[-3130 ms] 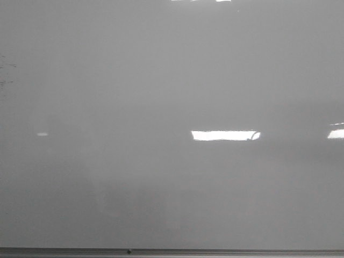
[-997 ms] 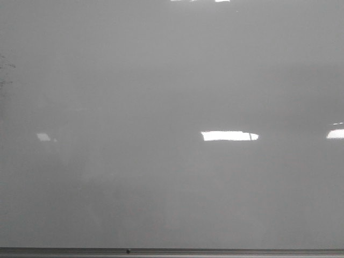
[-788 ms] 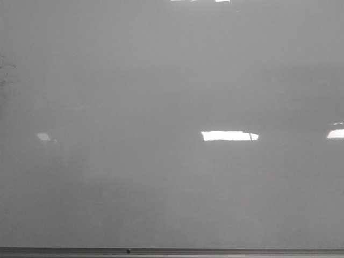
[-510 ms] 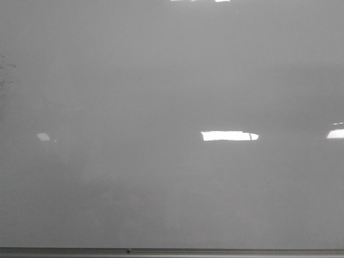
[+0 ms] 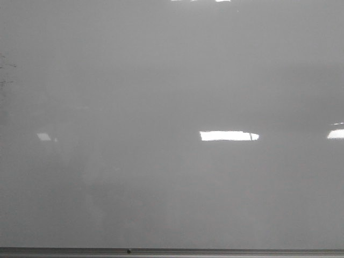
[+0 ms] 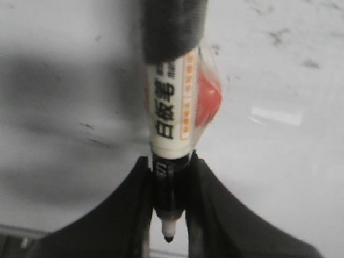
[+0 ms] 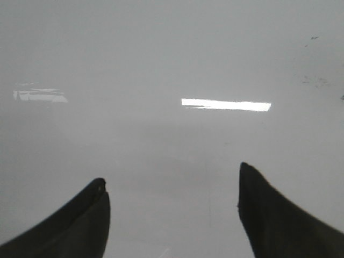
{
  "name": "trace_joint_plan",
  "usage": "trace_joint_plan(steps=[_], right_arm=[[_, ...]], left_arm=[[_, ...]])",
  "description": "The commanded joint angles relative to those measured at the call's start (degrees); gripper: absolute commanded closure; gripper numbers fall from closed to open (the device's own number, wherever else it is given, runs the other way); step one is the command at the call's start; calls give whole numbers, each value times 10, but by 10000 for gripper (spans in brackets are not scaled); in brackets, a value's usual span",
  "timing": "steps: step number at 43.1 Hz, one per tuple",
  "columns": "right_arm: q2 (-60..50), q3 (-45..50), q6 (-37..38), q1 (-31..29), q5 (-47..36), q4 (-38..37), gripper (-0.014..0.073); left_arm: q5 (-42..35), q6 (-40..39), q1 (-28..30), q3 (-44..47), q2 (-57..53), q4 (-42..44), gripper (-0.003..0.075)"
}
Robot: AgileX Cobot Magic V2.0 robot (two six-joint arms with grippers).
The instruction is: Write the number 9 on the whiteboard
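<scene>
The whiteboard [image 5: 161, 97] fills the front view, glossy pale grey with bright light reflections; no number 9 shows on it and neither gripper shows there. In the left wrist view my left gripper [image 6: 169, 166] is shut on a marker [image 6: 171, 118] with a white printed barrel and a black uncapped tip, held over the whiteboard [image 6: 279, 177]. I cannot tell whether the tip touches the board. In the right wrist view my right gripper [image 7: 172, 183] is open and empty over the whiteboard [image 7: 172, 54].
The board's thin grey metal frame edge [image 5: 172, 251] runs along the bottom of the front view. Faint dark smudges [image 5: 6, 67] mark the board's left side, and small specks [image 6: 277, 36] show near the marker.
The light reflections on the board have shifted slightly. No line has appeared on the board.
</scene>
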Motion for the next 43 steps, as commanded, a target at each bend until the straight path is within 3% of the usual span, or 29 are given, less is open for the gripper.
trace_joint_plan(steps=[1, 11, 17, 21, 31, 38, 43], right_arm=[[12, -25, -2, -4, -35, -3, 64], [64, -72, -12, -2, 69, -2, 64], [120, -109, -70, -2, 141, 35, 64], [168, -144, -153, 5, 198, 126, 64], [263, -218, -379, 44, 323, 340, 64], [303, -248, -534, 115, 323, 448, 64], [329, -271, -568, 164, 306, 461, 64]], left_arm=[[83, 12, -16, -51, -46, 0, 713], [197, 150, -131, -118, -102, -4, 713], [261, 207, -216, -154, -139, -7, 713], [300, 279, -300, -175, -167, -7, 713], [324, 365, -448, -185, -207, -7, 739], [332, 394, -535, -186, -212, -7, 739], [332, 403, -566, -186, -212, -7, 739]])
